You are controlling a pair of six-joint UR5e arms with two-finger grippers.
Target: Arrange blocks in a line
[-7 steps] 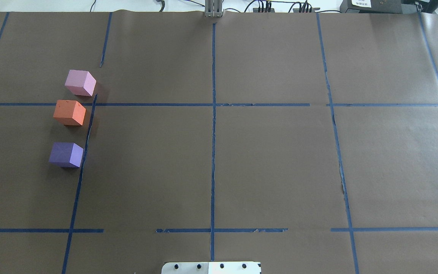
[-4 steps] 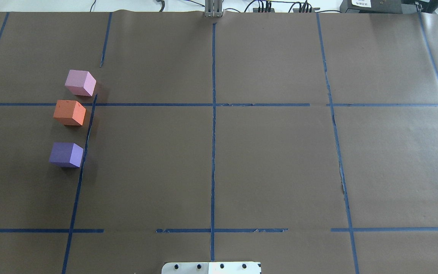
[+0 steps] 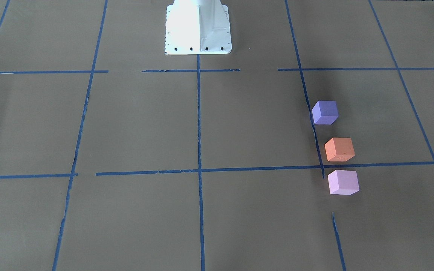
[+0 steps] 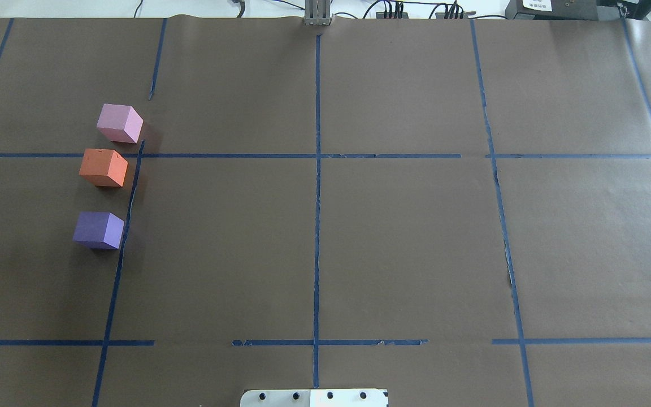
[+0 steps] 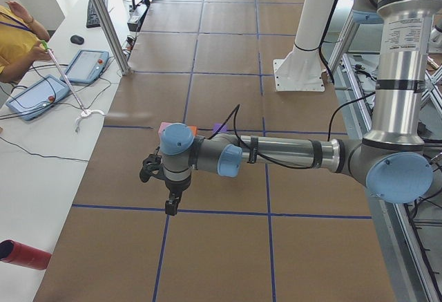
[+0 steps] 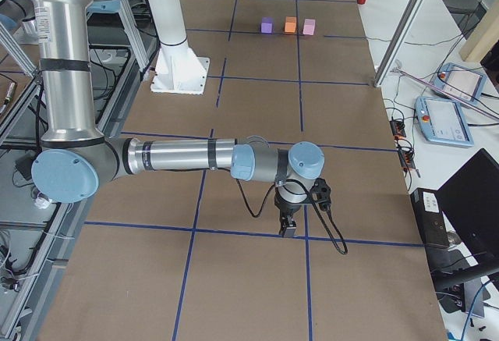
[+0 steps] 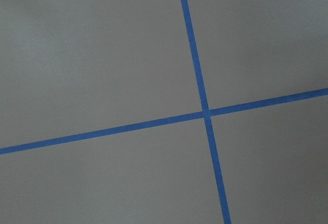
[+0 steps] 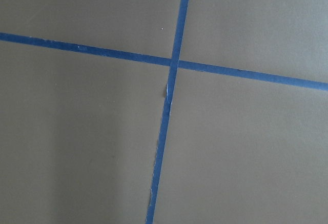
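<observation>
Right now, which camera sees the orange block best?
The front-facing view: the orange block is large, sharp, unblocked. Overhead nearly matches. Exterior right shows it tiny; exterior left hides most behind the left arm; wrist cameras miss it.

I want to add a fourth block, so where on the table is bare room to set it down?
Crowded only at the left in the overhead view: pink block, orange block and purple block stand in a column, small gaps between. Bare paper lies between them and the centre tape line, and everywhere right of it.

I see matte foam-look blocks (image 4: pixel 103 167), worktop (image 4: pixel 404 243) in matte brown paper, blue tape lines (image 4: pixel 317 226) frayed.
</observation>
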